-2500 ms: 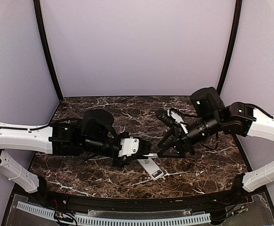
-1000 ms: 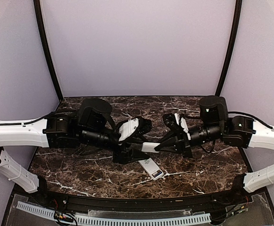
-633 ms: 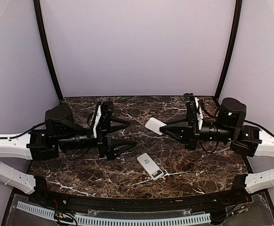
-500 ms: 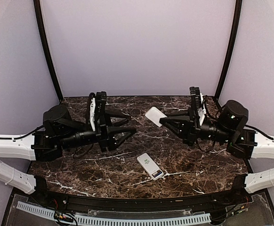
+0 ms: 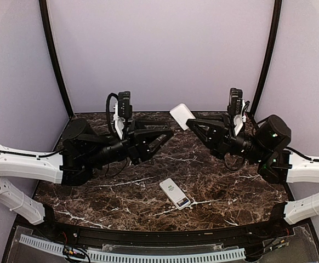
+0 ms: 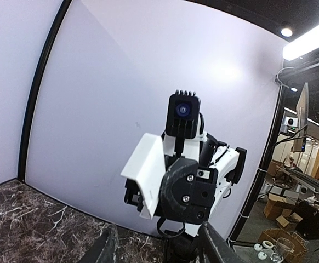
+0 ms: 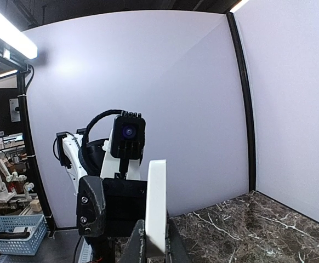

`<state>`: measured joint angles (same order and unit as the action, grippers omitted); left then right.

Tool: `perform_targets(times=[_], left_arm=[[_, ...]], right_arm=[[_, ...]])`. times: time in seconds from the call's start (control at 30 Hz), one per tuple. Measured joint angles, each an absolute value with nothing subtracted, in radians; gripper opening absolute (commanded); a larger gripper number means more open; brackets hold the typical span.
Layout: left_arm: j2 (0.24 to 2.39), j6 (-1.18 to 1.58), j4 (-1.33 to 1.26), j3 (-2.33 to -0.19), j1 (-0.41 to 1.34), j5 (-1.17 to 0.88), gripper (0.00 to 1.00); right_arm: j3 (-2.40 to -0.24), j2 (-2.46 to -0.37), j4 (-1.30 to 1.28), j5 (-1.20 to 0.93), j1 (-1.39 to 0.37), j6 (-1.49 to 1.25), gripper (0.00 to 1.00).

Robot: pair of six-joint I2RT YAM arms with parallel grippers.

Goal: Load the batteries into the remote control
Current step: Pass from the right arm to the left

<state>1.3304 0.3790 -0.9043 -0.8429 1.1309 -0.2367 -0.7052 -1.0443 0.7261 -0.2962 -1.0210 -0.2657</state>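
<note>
**Top view.** The remote control [image 5: 175, 193] lies flat on the marble table [image 5: 94, 197], near the front edge and well below both arms. There is a darker patch at its near end, too small for us to read. The right gripper [image 5: 191, 123] is up in the air and pinches a thin white panel [image 5: 180, 116] by one end. We take the panel for the battery cover, but we cannot confirm that. The left gripper [image 5: 162, 138] is also aloft and points toward the right one, its jaws apart and empty. We see no batteries.

**Left wrist view.** Its own fingers [image 6: 107, 249] are spread at the bottom edge with nothing between them. Opposite, the white panel [image 6: 146, 175] sits tilted in the right gripper.

**Right wrist view.** The right gripper [image 7: 157, 246] is clamped narrow on the white panel [image 7: 157, 203], which we see edge-on and upright. The hold looks square.

**Notes for the step.**
- We judge that the left gripper needs to take hold of the panel next, in the air.
- Close the left gripper on it before the right lets go, since a thin plate released from height would skid.
- If we park it later, lay it flat, well apart from the remote control, so that the approach stays free.
- The left gripper is not free to fetch yet, and we must first locate the batteries, as none shows in any view.
- Slim round cells roll, so grip across the middle.
- Seat each cell end-first into the bay.
</note>
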Motion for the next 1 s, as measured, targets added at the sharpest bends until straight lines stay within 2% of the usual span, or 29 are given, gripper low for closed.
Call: perform_targets(times=[0.23,0.5,0.6,0.7,0.8,0.83,0.93,1.0], left_arm=[[1.38,0.439,-1.002,-0.884,1.114,-0.265,0.35],[1.452,0.495,-1.04,-0.928,1.1,-0.31,0.15],[1.467,0.506,-1.05,-0.943,1.097,-0.326,0.11],[1.479,0.516,-1.067,-0.95,1.097,-0.344,0.01],[1.487,0.511,-1.086,-0.95,1.094,-0.366,0.0],[1.487,0.509,-1.092,-0.95,1.093,-0.375,0.0],[1.487,0.507,-1.095,-0.95,1.091,-0.39,0.0],[1.485,0.509,-1.081,-0.95,1.09,-0.392,0.0]], right_arm=[[-0.706,-1.045,0.736,-0.307,-1.021,-0.272,0.0],[-0.706,-1.045,0.736,-0.322,-1.021,-0.271,0.0],[-0.706,-1.047,0.735,-0.326,-1.021,-0.271,0.0],[-0.706,-1.052,0.734,-0.332,-1.021,-0.271,0.0],[-0.707,-1.053,0.733,-0.338,-1.021,-0.276,0.0],[-0.707,-1.053,0.733,-0.34,-1.021,-0.281,0.03],[-0.713,-1.047,0.715,-0.343,-1.021,-0.273,0.38],[-0.722,-1.032,0.648,-0.336,-1.021,-0.233,0.52]])
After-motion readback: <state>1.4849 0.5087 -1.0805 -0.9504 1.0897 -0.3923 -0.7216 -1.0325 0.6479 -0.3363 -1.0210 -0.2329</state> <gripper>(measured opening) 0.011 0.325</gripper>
